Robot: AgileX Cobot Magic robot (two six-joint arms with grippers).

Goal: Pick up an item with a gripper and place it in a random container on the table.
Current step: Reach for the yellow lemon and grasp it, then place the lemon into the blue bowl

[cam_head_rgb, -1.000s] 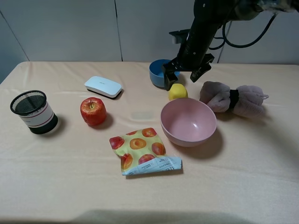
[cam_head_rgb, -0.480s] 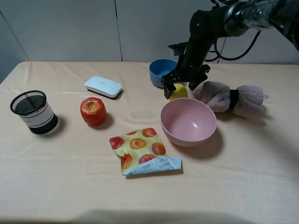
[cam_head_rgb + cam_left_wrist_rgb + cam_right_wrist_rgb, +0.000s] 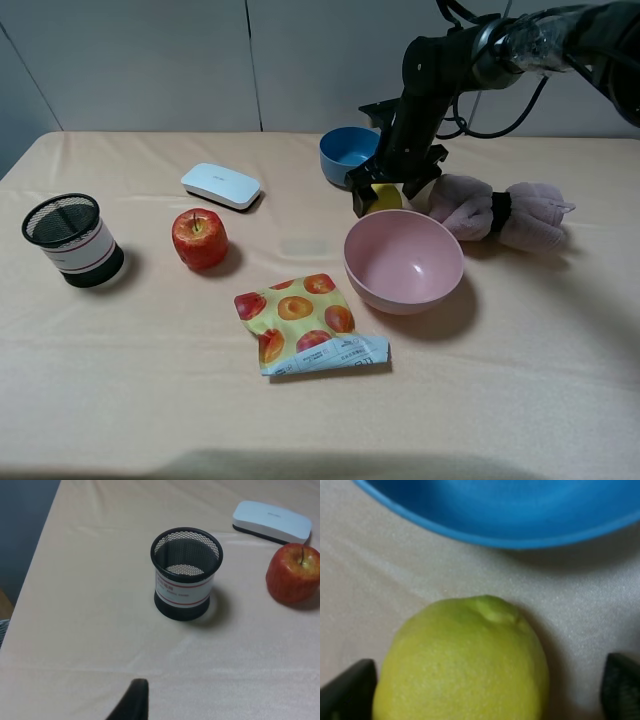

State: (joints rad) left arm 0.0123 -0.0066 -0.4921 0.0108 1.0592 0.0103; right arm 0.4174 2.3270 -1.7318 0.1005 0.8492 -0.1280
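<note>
The yellow lemon-like fruit (image 3: pixel 386 193) lies on the peach-beige table (image 3: pixel 150 380), between the small blue bowl (image 3: pixel 347 152) and the pink bowl. My right gripper (image 3: pixel 387 198) is lowered over it and open, with one dark finger on each side. In the right wrist view the fruit (image 3: pixel 465 665) fills the middle between the two fingertips (image 3: pixel 347 695). A gap shows on one side. The blue bowl's rim (image 3: pixel 510 510) is just beyond it. Of my left gripper only one dark fingertip (image 3: pixel 132 702) shows, above bare cloth.
A pink bowl (image 3: pixel 403 260) stands just in front of the fruit, and a mauve plush bundle (image 3: pixel 500 212) lies to its right. A red apple (image 3: pixel 199 238), white box (image 3: pixel 220 185), black mesh cup (image 3: pixel 70 238) and snack packet (image 3: pixel 305 322) lie to the left.
My right gripper has come down from above the blue bowl and the fruit. Its fingers now sit on either side of the fruit. Nothing else moved.
</note>
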